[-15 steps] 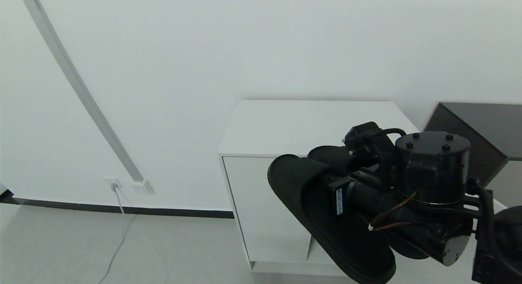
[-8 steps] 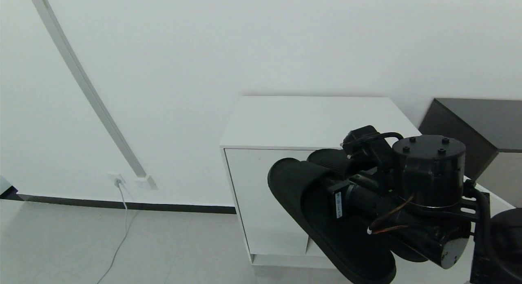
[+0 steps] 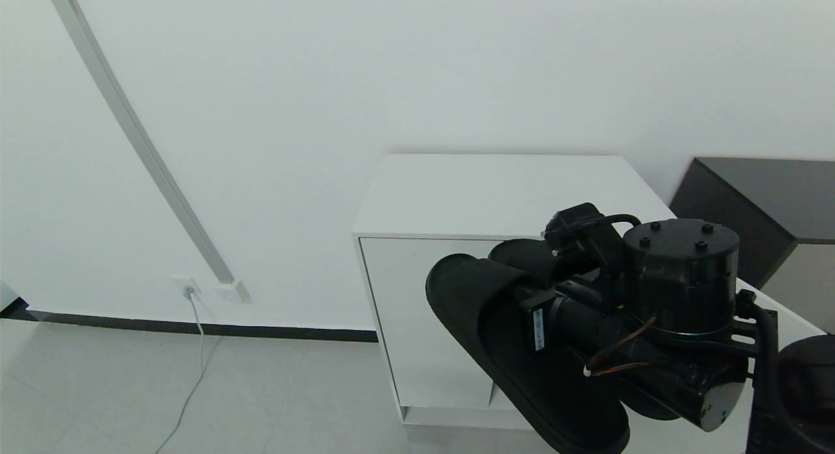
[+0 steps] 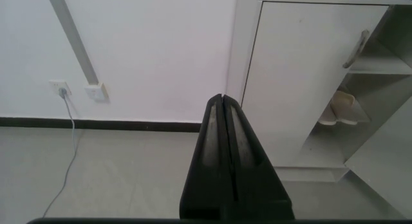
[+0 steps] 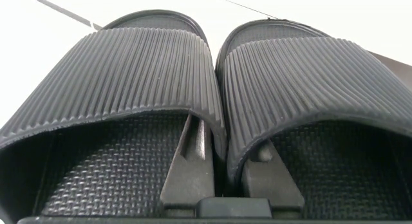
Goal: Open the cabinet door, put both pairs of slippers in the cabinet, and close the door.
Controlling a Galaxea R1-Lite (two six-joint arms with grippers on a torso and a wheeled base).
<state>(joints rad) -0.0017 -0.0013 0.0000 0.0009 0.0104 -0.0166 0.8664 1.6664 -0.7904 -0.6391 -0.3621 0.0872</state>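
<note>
The right pincer (image 5: 225, 153) has hold of the pair of black slippers (image 3: 476, 310). One finger is pushed into each slipper, and the two touching inner sides are pinched between them, with the ribbed straps arching over the fingers. In the head view the pair hangs in the air at about 5 o'clock, toes tilted toward 11 o'clock, in front of the white cabinet (image 3: 489, 193). The cabinet stands against the wall, from 3 to 5 o'clock. The left pincer (image 4: 223, 114) is closed tight with nothing in it, its fingers pressed flat together, aimed roughly at the cabinet's side edge. The left wrist view shows a door (image 4: 302, 76) with a handle (image 4: 356, 49) and, past it, open shelves where a pale pair of slippers (image 4: 344, 108) lies. A wall socket (image 3: 184, 287) with a cable sits at 8 o'clock, just above the floor (image 3: 130, 389)
</note>
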